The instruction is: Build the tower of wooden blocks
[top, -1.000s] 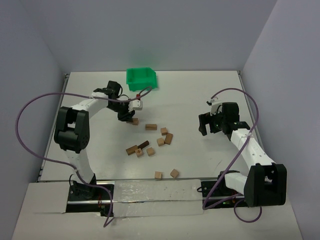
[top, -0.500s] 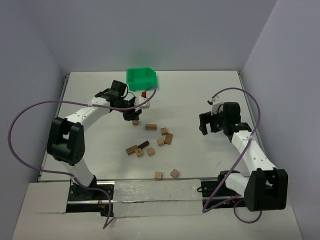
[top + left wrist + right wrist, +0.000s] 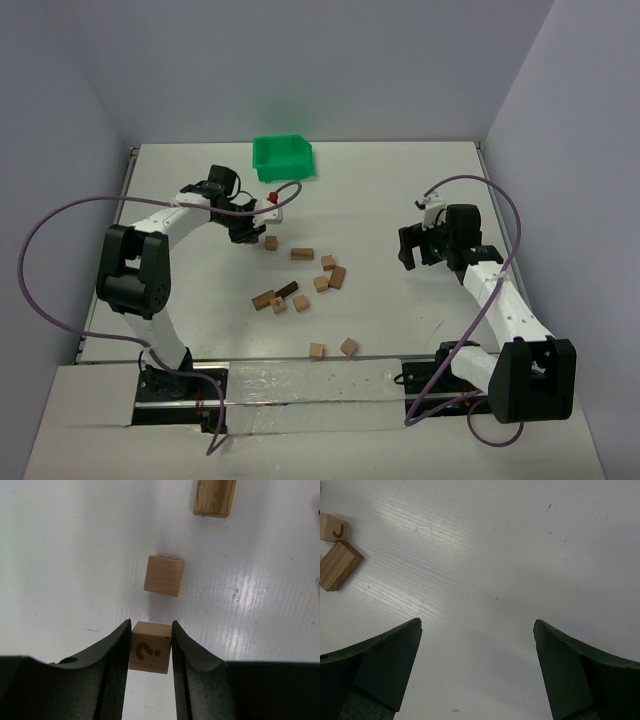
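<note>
The left pincer (image 3: 151, 626) is clamping a light tan cube (image 3: 150, 653) with smooth faces, square edges and a dark "?" printed on top. The black, curved fingers (image 3: 116, 655) are pressing against both of its sides. I cannot tell whether it is resting on the glossy white worktop (image 3: 400, 180) or is raised off it. Just to its right a plain cube (image 3: 164, 575) is lying apart from it, its grain showing faintly, and further right a short bar (image 3: 215, 497) is showing streaked grain.

The other blocks (image 3: 321, 283) are lying loose across the middle of the worktop, none stacked. Most are tan, one dark brown bar (image 3: 287, 291) is sitting among them, and two cubes (image 3: 348, 346) are lying nearer the arm bases.

The right pincer (image 3: 477, 624) is hanging at the right side with its jaws spread wide and nothing between them. A cube marked "J" (image 3: 332, 527) and a slanted block (image 3: 339, 565) are touching at the left edge of its view.

A green plastic bin (image 3: 283, 158) is standing at the far edge, behind the left arm. Purple cables (image 3: 60, 215) are looping off both arms.
</note>
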You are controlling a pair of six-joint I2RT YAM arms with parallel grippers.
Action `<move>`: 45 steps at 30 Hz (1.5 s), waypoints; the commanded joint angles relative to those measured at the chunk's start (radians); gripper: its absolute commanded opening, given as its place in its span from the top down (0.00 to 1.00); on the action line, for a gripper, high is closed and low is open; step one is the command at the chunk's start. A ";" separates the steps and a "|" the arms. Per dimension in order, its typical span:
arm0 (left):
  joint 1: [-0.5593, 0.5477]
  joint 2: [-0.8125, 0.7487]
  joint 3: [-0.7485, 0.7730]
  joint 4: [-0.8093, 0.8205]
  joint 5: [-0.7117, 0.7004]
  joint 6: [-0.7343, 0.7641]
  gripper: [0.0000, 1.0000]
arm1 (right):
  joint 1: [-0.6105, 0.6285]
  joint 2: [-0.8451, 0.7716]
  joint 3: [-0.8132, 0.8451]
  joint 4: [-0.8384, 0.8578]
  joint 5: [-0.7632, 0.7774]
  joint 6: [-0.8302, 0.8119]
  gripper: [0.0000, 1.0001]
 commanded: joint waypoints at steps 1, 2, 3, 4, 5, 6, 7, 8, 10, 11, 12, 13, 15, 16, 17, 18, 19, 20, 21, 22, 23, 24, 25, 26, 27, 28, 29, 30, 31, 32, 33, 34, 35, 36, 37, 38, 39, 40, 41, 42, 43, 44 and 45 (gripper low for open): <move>-0.002 0.038 0.000 0.003 0.046 0.059 0.98 | -0.005 0.003 0.047 0.006 -0.003 -0.011 0.00; -0.002 0.043 -0.001 0.005 0.054 0.063 0.98 | -0.005 0.004 0.046 0.006 -0.003 -0.012 0.00; -0.002 0.048 -0.004 0.010 0.058 0.067 0.98 | -0.005 0.006 0.047 0.006 -0.002 -0.012 0.00; -0.002 0.052 -0.007 0.016 0.062 0.069 0.98 | -0.005 0.009 0.048 0.006 -0.002 -0.012 0.00; -0.002 0.055 -0.010 0.021 0.067 0.072 0.97 | -0.005 0.012 0.049 0.006 -0.002 -0.012 0.00; -0.002 0.057 -0.010 0.023 0.070 0.076 0.97 | -0.005 0.017 0.049 0.006 -0.002 -0.013 0.00; -0.002 0.064 -0.010 0.028 0.075 0.079 0.96 | -0.005 0.019 0.049 0.006 -0.003 -0.012 0.00; -0.003 0.072 -0.009 0.031 0.078 0.080 0.96 | -0.005 0.022 0.050 0.006 -0.002 -0.013 0.00; -0.004 0.082 -0.001 0.030 0.091 0.082 0.95 | -0.006 0.024 0.051 0.006 -0.002 -0.014 0.00; -0.006 0.088 0.002 0.031 0.093 0.083 0.95 | -0.005 0.025 0.050 0.006 -0.002 -0.014 0.00; -0.007 0.091 0.005 0.034 0.095 0.083 0.94 | -0.006 0.024 0.050 0.006 -0.001 -0.014 0.00; -0.008 0.094 0.006 0.036 0.097 0.084 0.94 | -0.005 0.025 0.050 0.006 0.000 -0.015 0.00; -0.014 0.102 0.006 0.043 0.095 0.088 0.92 | -0.005 0.026 0.049 0.006 0.000 -0.015 0.00; -0.015 0.104 0.005 0.047 0.095 0.090 0.92 | -0.005 0.028 0.049 0.006 0.000 -0.014 0.00; -0.017 0.106 0.006 0.051 0.094 0.090 0.91 | -0.005 0.029 0.049 0.005 -0.001 -0.014 0.00; -0.018 0.109 0.007 0.054 0.092 0.089 0.91 | -0.005 0.030 0.049 0.004 -0.002 -0.015 0.00; -0.020 0.114 0.008 0.055 0.092 0.089 0.91 | -0.006 0.030 0.049 0.006 -0.002 -0.015 0.00; -0.020 0.116 0.010 0.056 0.089 0.088 0.91 | -0.005 0.030 0.049 0.006 -0.002 -0.014 0.00; -0.022 0.118 0.012 0.061 0.090 0.088 0.91 | -0.006 0.030 0.049 0.004 -0.002 -0.015 0.00; -0.022 0.119 0.012 0.064 0.090 0.086 0.91 | -0.006 0.030 0.049 0.004 -0.002 -0.015 0.00; -0.022 0.119 0.011 0.067 0.089 0.083 0.91 | -0.005 0.031 0.049 0.004 -0.003 -0.015 0.00; -0.023 0.120 0.011 0.067 0.091 0.085 0.91 | -0.005 0.031 0.051 0.004 -0.003 -0.014 0.00; -0.024 0.121 0.011 0.065 0.092 0.086 0.90 | -0.005 0.032 0.051 0.005 -0.003 -0.015 0.00; -0.024 0.122 0.011 0.064 0.094 0.086 0.90 | -0.005 0.033 0.051 0.005 -0.003 -0.017 0.00; -0.024 0.122 0.013 0.064 0.095 0.086 0.90 | -0.005 0.035 0.051 0.004 -0.003 -0.015 0.00; -0.024 0.122 0.012 0.062 0.096 0.088 0.89 | -0.005 0.035 0.051 0.004 -0.003 -0.015 0.00; -0.024 0.122 0.011 0.062 0.098 0.089 0.89 | -0.005 0.035 0.051 0.004 -0.004 -0.015 0.00; -0.025 0.122 0.010 0.063 0.100 0.089 0.88 | -0.005 0.035 0.051 0.004 -0.005 -0.015 0.00; -0.027 0.122 0.012 0.063 0.099 0.088 0.87 | -0.006 0.035 0.051 0.003 -0.005 -0.015 0.00; -0.028 0.122 0.014 0.064 0.099 0.088 0.86 | -0.006 0.036 0.051 0.002 -0.005 -0.015 0.00; -0.028 0.123 0.018 0.062 0.101 0.088 0.86 | -0.005 0.036 0.051 0.002 -0.005 -0.016 0.00; -0.029 0.124 0.019 0.063 0.102 0.087 0.85 | -0.005 0.035 0.052 0.002 -0.005 -0.017 0.00; -0.030 0.126 0.021 0.064 0.103 0.084 0.85 | -0.005 0.035 0.052 0.002 -0.005 -0.017 0.00; -0.030 0.128 0.023 0.063 0.103 0.083 0.84 | -0.005 0.035 0.052 0.002 -0.005 -0.016 0.00; -0.031 0.130 0.026 0.062 0.103 0.083 0.84 | -0.006 0.035 0.052 0.001 -0.005 -0.015 0.00; -0.033 0.130 0.028 0.062 0.103 0.082 0.83 | -0.005 0.035 0.052 0.001 -0.005 -0.016 0.00; -0.033 0.130 0.029 0.061 0.104 0.081 0.83 | -0.005 0.035 0.052 0.001 -0.005 -0.017 0.00; -0.034 0.131 0.029 0.064 0.104 0.079 0.82 | -0.005 0.035 0.052 0.001 -0.005 -0.017 0.00; -0.035 0.131 0.029 0.067 0.103 0.077 0.81 | -0.005 0.035 0.052 0.001 -0.005 -0.017 0.00; -0.036 0.131 0.030 0.069 0.103 0.077 0.81 | -0.006 0.035 0.052 0.001 -0.005 -0.017 0.00; -0.036 0.132 0.031 0.069 0.106 0.075 0.81 | -0.005 0.035 0.052 0.001 -0.005 -0.017 0.00; -0.036 0.133 0.032 0.068 0.108 0.074 0.80 | -0.006 0.035 0.052 0.001 -0.005 -0.018 0.00; -0.036 0.133 0.033 0.067 0.110 0.073 0.80 | -0.006 0.035 0.052 0.001 -0.006 -0.018 0.00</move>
